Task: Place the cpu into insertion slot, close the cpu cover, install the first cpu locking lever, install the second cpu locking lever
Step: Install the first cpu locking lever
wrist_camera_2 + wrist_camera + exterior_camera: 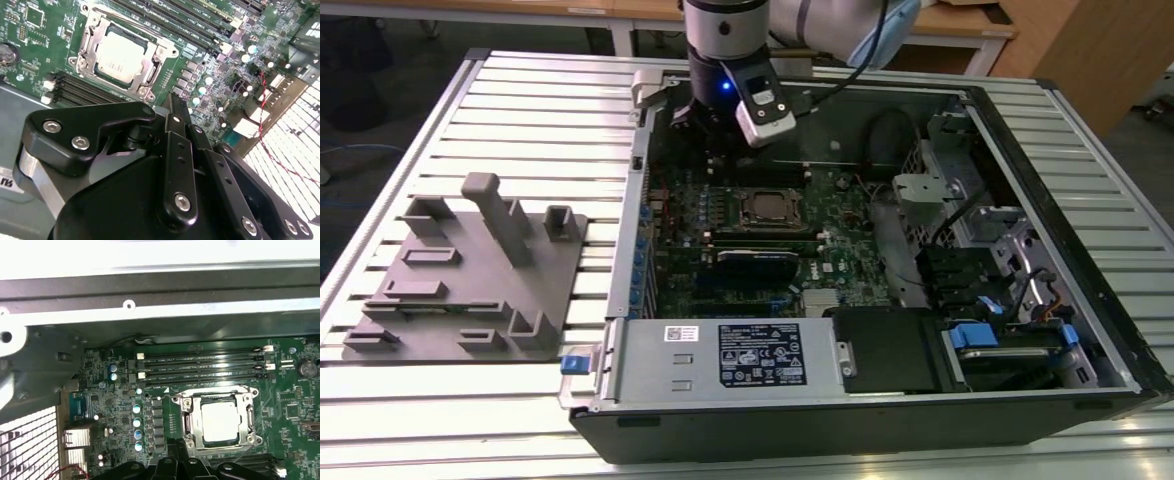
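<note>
Gripper (176, 102), narrow and empty, is hovering with cover (151, 75) and seated cpu (117, 62) lying just ahead; lever (132, 27) is likely needing a square, steady push

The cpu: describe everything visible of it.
The cpu is a small flat square chip with a dull silver-grey metal face bearing faint print. It lies flat in the insertion slot on the green motherboard, beside the long black memory slots. The cpu cover, a thin silver frame, lies down around its raised middle, over its edges. Nothing else touches it.
</note>
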Motion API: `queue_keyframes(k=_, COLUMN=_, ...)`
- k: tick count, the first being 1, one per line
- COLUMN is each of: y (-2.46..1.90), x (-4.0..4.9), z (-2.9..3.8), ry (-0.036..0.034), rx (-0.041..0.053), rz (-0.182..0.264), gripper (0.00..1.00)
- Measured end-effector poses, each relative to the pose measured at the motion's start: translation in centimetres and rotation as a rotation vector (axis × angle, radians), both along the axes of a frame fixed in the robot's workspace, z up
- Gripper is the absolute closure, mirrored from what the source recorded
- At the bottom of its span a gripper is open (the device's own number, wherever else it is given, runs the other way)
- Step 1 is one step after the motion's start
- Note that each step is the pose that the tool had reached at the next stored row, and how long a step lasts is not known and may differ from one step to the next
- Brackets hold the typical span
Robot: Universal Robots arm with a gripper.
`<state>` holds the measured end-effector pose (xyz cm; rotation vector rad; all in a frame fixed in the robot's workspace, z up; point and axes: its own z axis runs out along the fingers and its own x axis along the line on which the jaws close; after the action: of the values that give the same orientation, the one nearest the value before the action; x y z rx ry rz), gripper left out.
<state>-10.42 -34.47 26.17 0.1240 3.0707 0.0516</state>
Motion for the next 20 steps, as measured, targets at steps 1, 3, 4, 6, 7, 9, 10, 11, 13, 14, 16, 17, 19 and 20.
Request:
queue_keyframes(k=1, y=0.0, x=0.0, z=0.07, ry=0.0, rx=0.0, rz=0.0, gripper=0.89)
queue_keyframes(k=3, y=0.0, x=-0.04, z=0.07, ry=-0.0004, rx=0.0004, rz=0.0, gripper=0.89)
queue_keyframes(k=4, y=0.0, x=-0.16, z=0.08, ry=-0.0002, rx=0.0011, rz=0.0, gripper=0.89)
queue_keyframes(k=6, y=0.0, x=-0.6, z=0.08, ry=-0.0009, rx=0.0029, rz=0.0, gripper=0.89)
queue_keyframes(k=7, y=0.0, x=-0.8, z=0.08, ry=-0.0013, rx=0.0031, rz=0.0, gripper=0.89)
queue_keyframes(k=9, y=0.0, x=-0.88, z=0.07, ry=-0.0014, rx=0.0032, rz=0.0, gripper=0.89)
queue_keyframes(k=10, y=0.0, x=-0.88, z=0.07, ry=-0.0014, rx=0.0031, rz=0.0, gripper=0.89)
queue_keyframes(k=11, y=0.0, x=-0.88, z=0.07, ry=-0.0013, rx=0.003, rz=0.0, gripper=0.89)
queue_keyframes(k=13, y=-0.02, x=-0.9, z=0.07, ry=0.0006, rx=0.0097, rz=0.0, gripper=0.89)
queue_keyframes(k=14, y=-0.05, x=-0.9, z=0.06, ry=0.0044, rx=0.0213, rz=0.0, gripper=0.89)
queue_keyframes(k=16, y=-0.09, x=-0.89, z=0.05, ry=0.0106, rx=0.0362, rz=0.0, gripper=0.89)
queue_keyframes(k=17, y=-0.1, x=-0.89, z=0.04, ry=0.0136, rx=0.0402, rz=0.0, gripper=0.89)
queue_keyframes(k=19, y=-0.11, x=-0.89, z=0.0, ry=0.0158, rx=0.0428, rz=0.0, gripper=0.89)
queue_keyframes(k=20, y=-0.13, x=-0.89, z=-0.02, ry=0.0169, rx=0.0468, rz=0.0, gripper=0.89)
